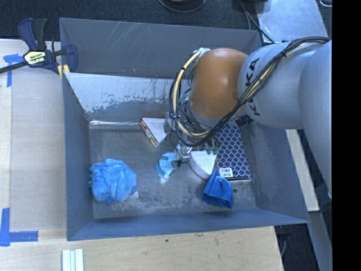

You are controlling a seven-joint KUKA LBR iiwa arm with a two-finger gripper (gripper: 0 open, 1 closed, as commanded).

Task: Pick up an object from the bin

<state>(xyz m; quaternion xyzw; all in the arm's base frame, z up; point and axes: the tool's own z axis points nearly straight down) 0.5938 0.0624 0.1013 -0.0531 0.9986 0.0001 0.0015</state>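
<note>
six things are counted in the bin [76, 151]: one fluffy blue puff [113, 180] at the near left, one tan carton [152, 130] by the far wall, one white disc [203, 164], one blue patterned packet [234, 151], one dark blue scoop [218, 192] at the near right, and one small pale blue piece [167, 166] at the centre. the gripper [181, 153] is seen just beside its right edge; whether it is open or closed cannot be told. bare floor is left between puff and piece.
</note>
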